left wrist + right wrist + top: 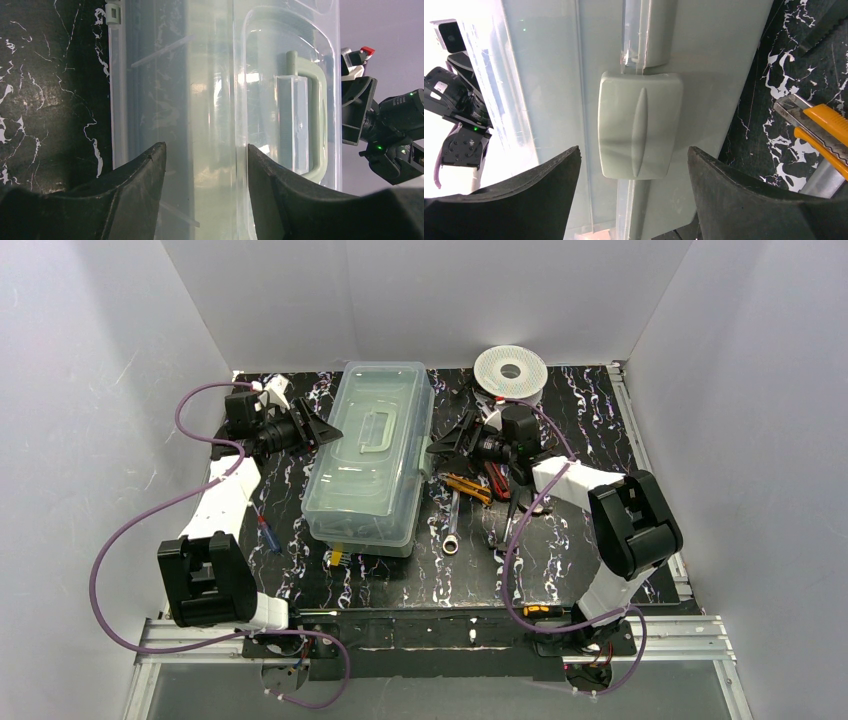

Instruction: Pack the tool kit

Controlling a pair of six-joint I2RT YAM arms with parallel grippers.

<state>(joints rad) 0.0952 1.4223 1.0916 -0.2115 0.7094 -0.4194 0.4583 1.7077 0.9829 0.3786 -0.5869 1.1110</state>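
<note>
The tool kit's pale green box (370, 455) stands in the middle of the table with its translucent lid down; in the left wrist view its handle (316, 115) lies flat in the lid. My left gripper (326, 430) (206, 155) grips the box's left side, level with the lid's edge. My right gripper (447, 443) (634, 160) is open at the box's right side, its fingertips either side of the green latch (640, 132), which lies flat against the wall. Loose tools lie to the right: a yellow knife (466, 487) (821, 127), a wrench (452, 525) and red-handled pliers (498, 480).
A round white spool (510, 370) stands at the back right. A blue-and-red screwdriver (268, 535) lies left of the box, a yellow-handled tool (336, 556) at its near end, and an orange-and-black one (537, 610) by the right arm's base. White walls close in three sides.
</note>
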